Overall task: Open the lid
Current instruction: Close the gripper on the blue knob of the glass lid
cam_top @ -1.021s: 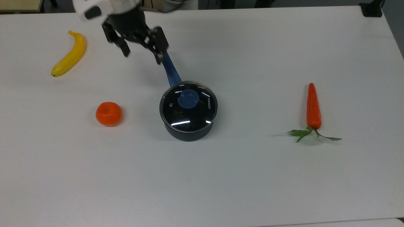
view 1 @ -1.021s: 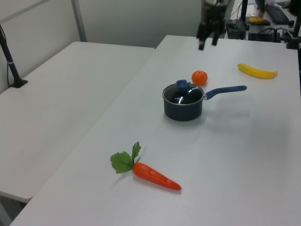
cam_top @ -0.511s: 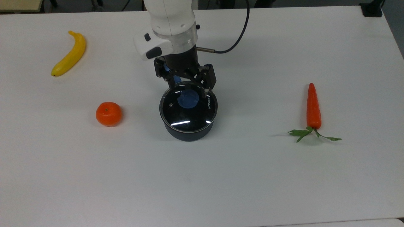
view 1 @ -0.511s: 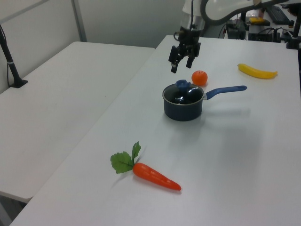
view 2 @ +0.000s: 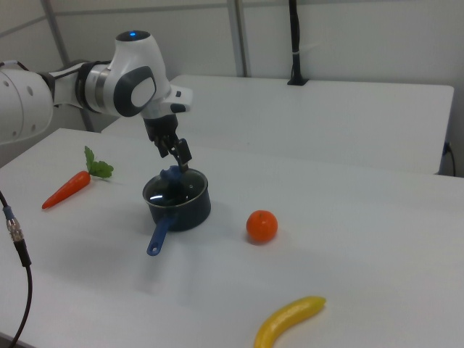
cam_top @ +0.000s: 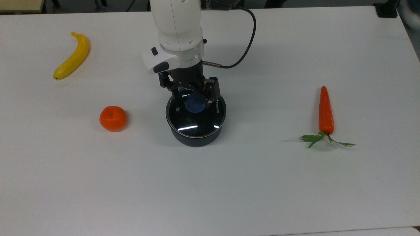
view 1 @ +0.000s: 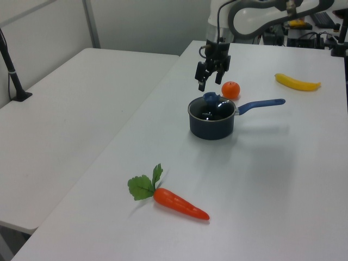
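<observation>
The lid (cam_top: 197,119) is a round glass disc with a metal rim and a blue knob (cam_top: 195,105). It sits closed on a dark saucepan (cam_top: 196,139) near the table's middle. My gripper (cam_top: 193,97) hangs open right over the knob, one finger on each side of it in the top view. In the left view the gripper (view 1: 210,81) is a little above the knob (view 1: 211,98) and clear of it. The right view has the gripper (view 2: 175,154) just above the lid (view 2: 174,191). Nothing is between the fingers.
The pan's blue handle (view 1: 262,103) runs under the arm. An orange (cam_top: 113,118) lies at the top view's left of the pan, a banana (cam_top: 73,56) at the far left, a carrot (cam_top: 326,111) at the right. A second table (view 1: 65,109) adjoins this one.
My gripper came from the far end of the pan's handle to above the lid's knob. It then dropped a little lower, staying open. The lid and pan have not moved.
</observation>
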{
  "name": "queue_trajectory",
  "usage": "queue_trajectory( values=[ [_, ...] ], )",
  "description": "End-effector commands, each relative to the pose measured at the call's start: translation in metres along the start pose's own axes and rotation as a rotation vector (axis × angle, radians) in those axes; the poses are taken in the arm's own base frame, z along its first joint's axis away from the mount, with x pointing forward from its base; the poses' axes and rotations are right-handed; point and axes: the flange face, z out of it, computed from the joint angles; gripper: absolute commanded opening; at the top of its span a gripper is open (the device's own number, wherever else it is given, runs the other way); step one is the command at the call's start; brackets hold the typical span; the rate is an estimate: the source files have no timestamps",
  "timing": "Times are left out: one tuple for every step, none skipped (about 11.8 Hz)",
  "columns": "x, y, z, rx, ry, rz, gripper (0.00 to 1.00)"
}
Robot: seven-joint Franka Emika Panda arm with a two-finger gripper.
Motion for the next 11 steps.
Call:
queue_trajectory(
  values=[
    [-0.004,-0.004,0.020,-0.036,-0.024,0.001,0.94],
    [-0.005,-0.004,0.022,-0.036,-0.029,0.002,0.94],
    [-0.006,-0.006,0.022,-0.038,-0.035,-0.001,0.92],
    [-0.007,-0.008,0.025,-0.039,-0.041,-0.001,0.90],
    [-0.009,-0.009,0.026,-0.042,-0.048,-0.003,0.89],
    [-0.013,-0.010,0.027,-0.053,-0.072,-0.006,0.89],
    [-0.015,-0.009,0.028,-0.060,-0.092,-0.004,0.88],
    [-0.015,-0.010,0.028,-0.058,-0.093,0.005,0.86],
    [-0.015,-0.009,0.028,-0.058,-0.093,0.009,0.82],
    [-0.014,-0.009,0.027,-0.055,-0.093,0.011,0.75],
    [-0.013,-0.009,0.026,-0.052,-0.091,0.015,0.72]
  ],
)
